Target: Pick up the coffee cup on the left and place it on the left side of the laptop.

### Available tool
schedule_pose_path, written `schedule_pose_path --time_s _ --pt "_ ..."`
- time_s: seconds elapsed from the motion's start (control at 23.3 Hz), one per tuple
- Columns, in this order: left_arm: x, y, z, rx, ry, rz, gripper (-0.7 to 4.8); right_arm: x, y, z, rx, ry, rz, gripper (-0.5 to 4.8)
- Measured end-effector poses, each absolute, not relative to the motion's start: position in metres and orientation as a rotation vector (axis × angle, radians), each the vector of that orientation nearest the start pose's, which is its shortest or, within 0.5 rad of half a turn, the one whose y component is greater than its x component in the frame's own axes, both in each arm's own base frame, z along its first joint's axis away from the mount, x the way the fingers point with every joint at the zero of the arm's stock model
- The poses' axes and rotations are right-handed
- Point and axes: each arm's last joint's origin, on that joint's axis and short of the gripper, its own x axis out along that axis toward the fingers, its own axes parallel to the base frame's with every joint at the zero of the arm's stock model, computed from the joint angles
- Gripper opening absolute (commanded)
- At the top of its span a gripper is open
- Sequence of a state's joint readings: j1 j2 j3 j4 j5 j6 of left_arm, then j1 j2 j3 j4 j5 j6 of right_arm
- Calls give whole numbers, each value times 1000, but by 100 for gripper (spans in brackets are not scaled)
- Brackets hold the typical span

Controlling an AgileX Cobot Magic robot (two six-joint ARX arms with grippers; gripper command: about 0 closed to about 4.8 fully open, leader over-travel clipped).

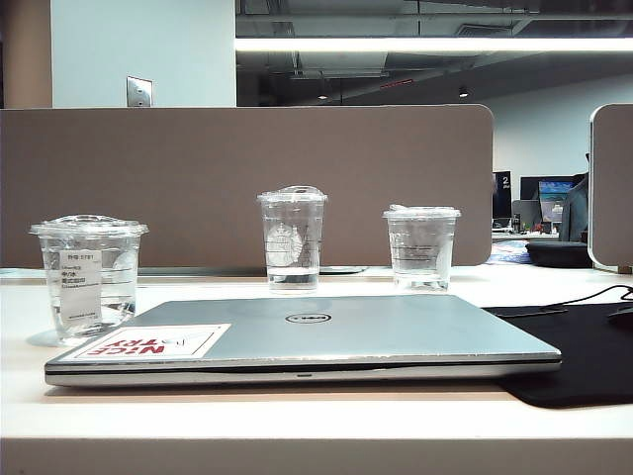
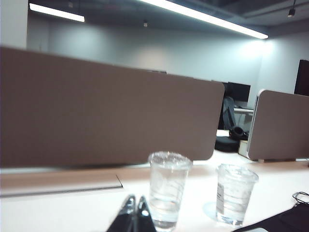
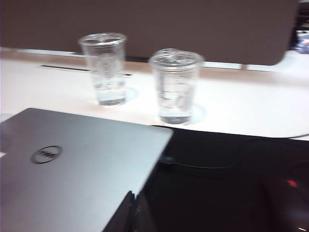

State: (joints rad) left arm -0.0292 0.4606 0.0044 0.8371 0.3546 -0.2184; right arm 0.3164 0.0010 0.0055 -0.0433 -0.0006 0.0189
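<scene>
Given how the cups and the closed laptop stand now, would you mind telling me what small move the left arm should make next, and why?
Probably none beyond parking: the coffee cup with the white label already stands upright on the table, left of the closed laptop. The left claw is nearly shut, aimed at the taller cup. The right claw is shut, above the laptop's edge.

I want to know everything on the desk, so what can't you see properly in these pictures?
- Coffee cup: label print too small to read, exterior view.
- Laptop: cut off by the frame edge, right wrist view.
- Left end effector and right end effector: only dark tips show, both wrist views.
- Black mat: cut by the frame edge, exterior view.
</scene>
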Motion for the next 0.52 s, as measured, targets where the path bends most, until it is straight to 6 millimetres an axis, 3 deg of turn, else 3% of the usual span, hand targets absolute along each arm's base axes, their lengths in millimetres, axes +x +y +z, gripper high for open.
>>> schedule_pose_path --time_s 0.52 --pt "112 -13 205 -101 -372 -412 -6 97 4 161 18 40 43 -4"
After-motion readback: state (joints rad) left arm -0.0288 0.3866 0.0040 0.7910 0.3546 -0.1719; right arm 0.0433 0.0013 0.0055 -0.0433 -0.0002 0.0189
